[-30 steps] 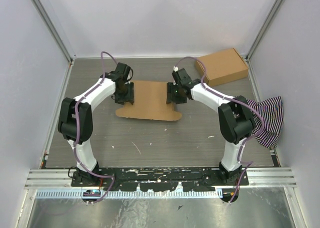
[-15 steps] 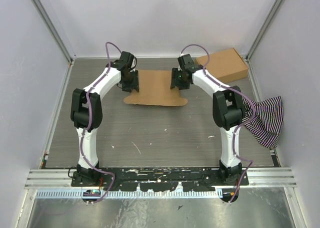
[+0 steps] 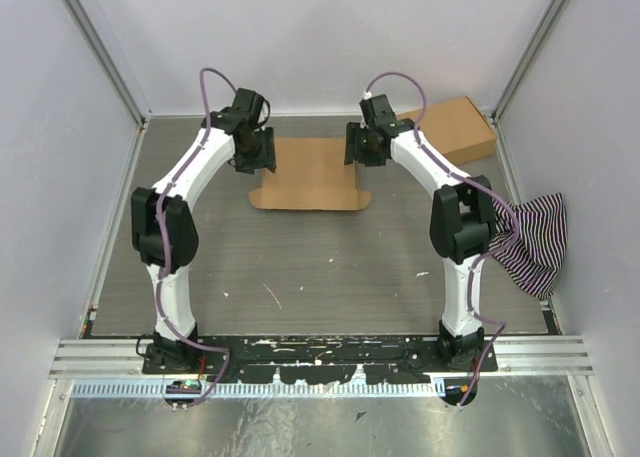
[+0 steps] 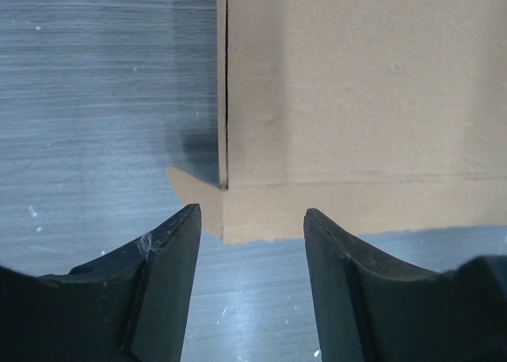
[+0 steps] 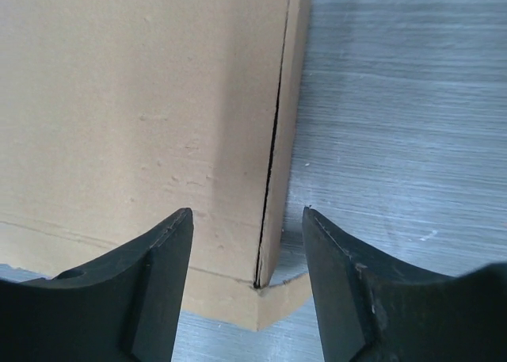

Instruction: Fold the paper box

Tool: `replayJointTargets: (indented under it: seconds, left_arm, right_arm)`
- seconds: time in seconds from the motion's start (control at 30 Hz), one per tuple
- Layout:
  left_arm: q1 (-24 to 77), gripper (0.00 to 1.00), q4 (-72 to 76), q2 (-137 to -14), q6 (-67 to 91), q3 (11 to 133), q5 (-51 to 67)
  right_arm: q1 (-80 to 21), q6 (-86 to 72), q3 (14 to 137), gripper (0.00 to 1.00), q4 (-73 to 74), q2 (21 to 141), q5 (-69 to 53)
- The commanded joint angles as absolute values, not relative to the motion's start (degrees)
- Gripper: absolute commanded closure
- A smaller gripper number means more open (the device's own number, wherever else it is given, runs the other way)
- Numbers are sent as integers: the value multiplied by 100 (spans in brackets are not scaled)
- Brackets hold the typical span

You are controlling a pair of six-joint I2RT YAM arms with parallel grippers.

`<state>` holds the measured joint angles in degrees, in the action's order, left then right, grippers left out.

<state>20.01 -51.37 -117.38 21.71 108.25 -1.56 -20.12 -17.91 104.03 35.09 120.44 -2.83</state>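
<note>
The paper box point(image 3: 305, 174) lies flat on the grey table at the far middle, a brown folded box with its lid down and front flap sticking out. My left gripper point(image 3: 263, 157) is open above the box's left near corner. In the left wrist view the corner with a slit and a small tab point(image 4: 317, 100) sits just between my fingertips point(image 4: 178, 243); the gripper point(image 4: 252, 219) holds nothing. My right gripper point(image 3: 355, 153) is open above the right near corner. The right wrist view shows that corner and its narrow side flap point(image 5: 158, 108) between the open jaws of the gripper point(image 5: 247, 219).
A compact flat brown carton point(image 3: 450, 127) lies at the far right, close behind my right arm. A black-and-white striped cloth point(image 3: 530, 242) hangs at the right wall. Metal frame posts and walls enclose the table on three sides.
Both arms have stretched toward the far wall. The box has slid that way with them and now looks more squarely rectangular from above.
</note>
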Motion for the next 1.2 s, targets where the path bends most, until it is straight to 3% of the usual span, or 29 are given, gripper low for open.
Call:
replayJointTargets:
  seconds: [0.0,0.03,0.1,0.13,0.2,0.27,0.4,0.6,1.17]
  left_arm:
    - [2004,38,-5340,-10882,2083,10444,-301]
    - [1994,38,-5202,-10711,2085,10211,-232]
    - [1964,38,-4568,-10305,2205,9497,-178]
    - [1927,40,-4038,-10111,2445,9076,-200]
    - [1840,42,-3646,-9896,2867,8559,-201]
    - [1774,40,-3665,-9854,2995,8435,-214]
    - [1775,32,-3975,-10007,2586,8539,-199]
    - [1767,25,-3898,-10292,2395,8639,-388]
    - [1806,31,-4107,-11043,2191,8965,-115]
  right_arm:
    - [-1958,-1711,10502,36,3350,10838,369]
    - [-1952,-1902,10290,35,3186,10627,471]
    - [-1886,-1982,9705,3,2868,10403,181]
    - [-1793,-1818,9480,0,2802,10467,-452]
    - [-1590,-1860,9330,1,2814,10763,-1977]
    - [-1565,-2146,8699,7,2153,10543,-2331]
    - [-1772,-2173,7947,1,1762,9999,-1468]
    - [-1822,-2120,7814,0,1796,10013,-1274]
    - [-2552,-2005,7714,10,1901,10376,-448]
